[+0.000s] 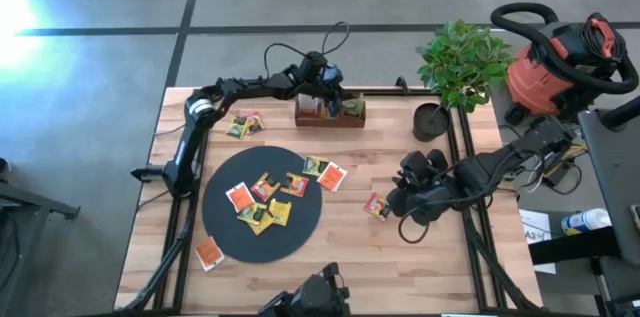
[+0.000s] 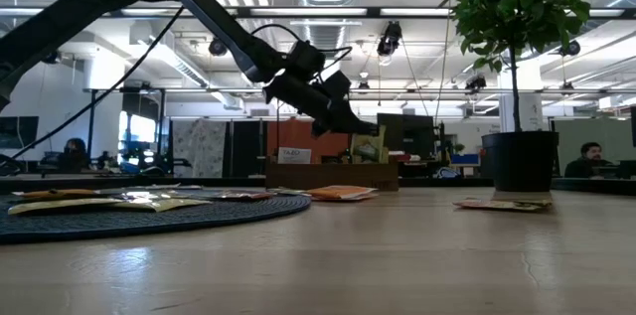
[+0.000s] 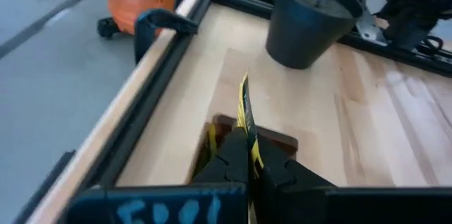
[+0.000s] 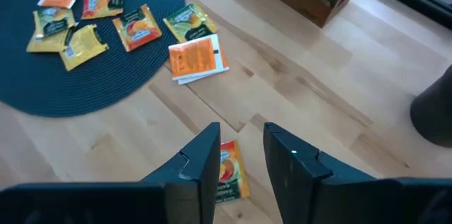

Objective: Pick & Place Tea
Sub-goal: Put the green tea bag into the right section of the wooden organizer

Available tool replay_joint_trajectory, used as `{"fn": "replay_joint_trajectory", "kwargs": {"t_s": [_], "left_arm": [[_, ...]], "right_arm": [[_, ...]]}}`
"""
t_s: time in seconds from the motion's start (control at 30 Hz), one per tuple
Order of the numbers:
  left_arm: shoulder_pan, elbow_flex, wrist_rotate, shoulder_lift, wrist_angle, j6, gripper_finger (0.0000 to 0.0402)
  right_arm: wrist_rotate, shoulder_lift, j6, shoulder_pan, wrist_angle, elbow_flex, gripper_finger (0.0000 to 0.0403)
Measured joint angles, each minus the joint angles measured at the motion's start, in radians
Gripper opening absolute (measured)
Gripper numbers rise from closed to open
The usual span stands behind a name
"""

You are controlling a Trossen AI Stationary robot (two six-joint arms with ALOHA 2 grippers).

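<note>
My left gripper [image 1: 349, 108] reaches over the right end of the brown wooden tray [image 1: 329, 113] at the table's far edge and is shut on a yellow tea packet [image 3: 245, 108]. In the low view this packet [image 2: 367, 146] hangs just above the tray [image 2: 332, 175]. My right gripper [image 4: 239, 155] is part open and high over the right half of the table; its wrist view shows, between the fingers, an orange tea packet [image 4: 227, 171] that lies flat on the wood well below. Several more packets [image 1: 264, 200] lie on the black disc [image 1: 228, 232]. My left gripper pinches the yellow packet between its two fingers, near one edge [image 3: 247, 138]. The fingers slant down toward the tray from its left. The packet stands edge-on beyond the fingertips, over a tray compartment. Whether its lower end touches the tray, I cannot tell.
Two packets [image 1: 243, 125] lie near the far left corner, one [image 1: 208, 253] by the disc's near left rim, two [image 1: 324, 172] at its right rim. A black plant pot [image 1: 432, 120] stands right of the tray. An orange vacuum [image 1: 550, 67] sits off the table.
</note>
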State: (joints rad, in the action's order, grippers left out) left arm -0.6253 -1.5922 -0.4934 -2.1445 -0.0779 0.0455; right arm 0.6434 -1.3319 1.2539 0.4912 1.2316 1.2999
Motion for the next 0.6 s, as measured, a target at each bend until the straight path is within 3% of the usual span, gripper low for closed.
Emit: {"fn": "replay_joint_trajectory", "kwargs": {"t_s": [0.6], "left_arm": [[0.004,0.111,-0.050,-0.043,-0.218,-0.042,0.0000]], "right_arm": [[-0.012,0.001,0.000,-0.066,0.002,0.000,0.0099]]}}
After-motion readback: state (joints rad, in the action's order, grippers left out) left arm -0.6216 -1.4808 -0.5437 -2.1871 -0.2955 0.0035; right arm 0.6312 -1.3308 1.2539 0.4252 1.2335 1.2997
